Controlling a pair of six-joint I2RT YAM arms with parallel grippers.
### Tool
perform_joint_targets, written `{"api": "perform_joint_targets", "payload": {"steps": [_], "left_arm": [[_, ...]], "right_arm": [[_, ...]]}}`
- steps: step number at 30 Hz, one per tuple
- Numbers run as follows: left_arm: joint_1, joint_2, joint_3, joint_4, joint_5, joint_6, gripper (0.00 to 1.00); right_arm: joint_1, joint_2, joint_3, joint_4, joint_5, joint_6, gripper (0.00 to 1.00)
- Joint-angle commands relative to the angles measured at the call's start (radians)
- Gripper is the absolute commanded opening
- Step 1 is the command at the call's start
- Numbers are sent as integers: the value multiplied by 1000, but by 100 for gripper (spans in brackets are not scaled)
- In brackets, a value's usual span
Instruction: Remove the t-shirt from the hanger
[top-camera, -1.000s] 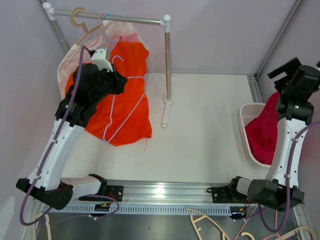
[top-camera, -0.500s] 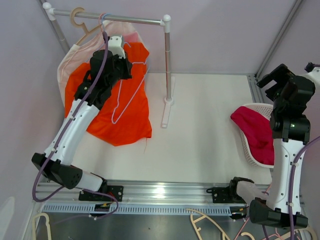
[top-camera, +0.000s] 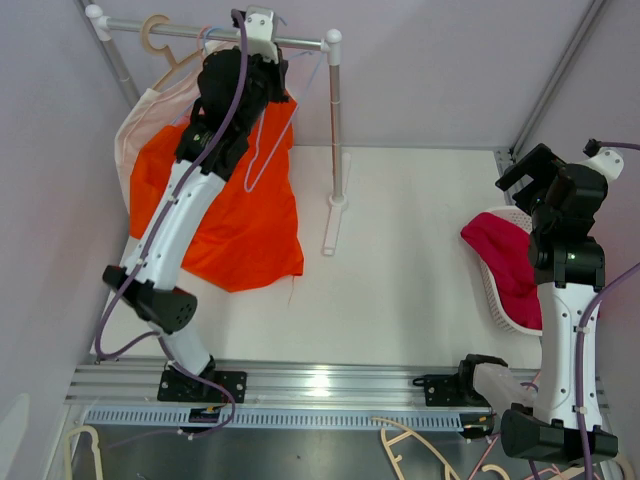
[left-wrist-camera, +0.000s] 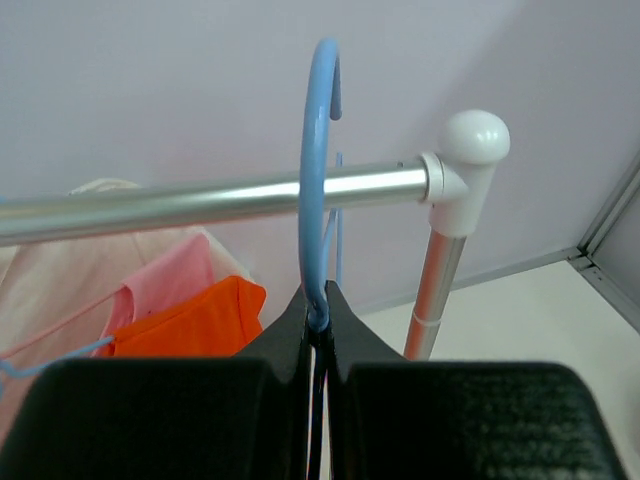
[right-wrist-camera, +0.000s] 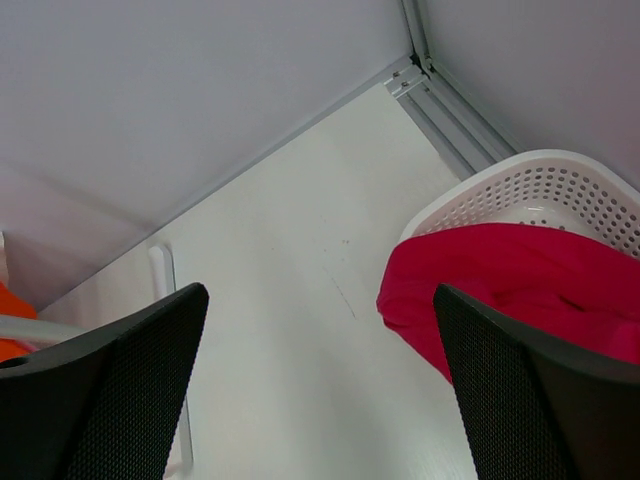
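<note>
Bright, even light, faint shadows; glare on the aluminium rail (top-camera: 320, 380) (left hand (left-wrist-camera: 317, 305) blurred up close).

The left arm (top-camera: 185, 205) is stretched long from its base at the near left, reaching high toward the far side with its elbow clearly bent. Its end effector (left-wrist-camera: 316, 312) points up and away, and the two black fingers (left-wrist-camera: 290, 325) are pressed together on the stem of a thin blue hanger hook (left-wrist-camera: 318, 150). The right arm (top-camera: 565, 320) stands nearly upright over its base at the near right, wrist bent over at the top. The right end effector (right-wrist-camera: 320, 390) hangs with its fingers (right-wrist-camera: 110, 380) spread wide, gripping nothing.
</note>
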Motion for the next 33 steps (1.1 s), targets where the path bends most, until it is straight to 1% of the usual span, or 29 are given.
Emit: {"api": "perform_joint_targets", "payload": {"steps": [1,2,5,7,10,14,16,18,19,20,21,23,24,25,26,27,29,30,32,33], "left_arm": [[-9,112,173,-44,-13,35,0],[-9,159,196,-49,-3,35,0],[-9,231,266,-38,40,9,1],[-21,268,317,-61,36,3,1],[-32,305,317,-69,33,9,1],[-32,313,317,-98,73,-8,1],[-32,290,309,-119,86,-17,10],[-30,252,267,-113,94,-51,24],[-32,197,248,-99,102,-49,29],[-30,166,199,-86,105,-48,37],[-32,135,184,-63,105,-42,53],[-29,59,171,-58,87,-35,61],[-27,37,171,-66,80,-32,69],[-17,16,168,-73,74,-31,76],[-7,-27,161,-82,70,-34,88],[5,-52,130,-92,77,-44,94],[74,-134,41,-81,106,-81,100],[150,-158,-40,-66,181,-148,100],[233,-201,-82,-58,278,-225,100],[294,-205,-95,-56,331,-248,100]], "right_arm": [[14,-34,-16,39,-15,2,99],[16,-38,-19,42,-15,4,99],[25,-44,-19,36,-19,8,100],[27,-49,-22,33,-18,12,100],[28,-63,-29,34,-15,8,100],[31,-75,-31,30,-18,10,99],[31,-78,-33,30,-26,16,99],[34,-75,-36,28,-36,22,100],[37,-77,-39,26,-39,24,100],[39,-77,-42,26,-41,24,99],[45,-77,-43,23,-45,25,99],[50,-77,-43,20,-58,25,100],[54,-78,-43,17,-59,24,99],[56,-80,-43,16,-58,21,99],[57,-84,-43,11,-56,18,100],[59,-84,-46,10,-55,16,100],[59,-87,-46,7,-58,5,100],[59,-86,-46,5,-62,1,99],[60,-83,-48,3,-78,-10,99],[60,-81,-49,3,-82,-13,100]]}}
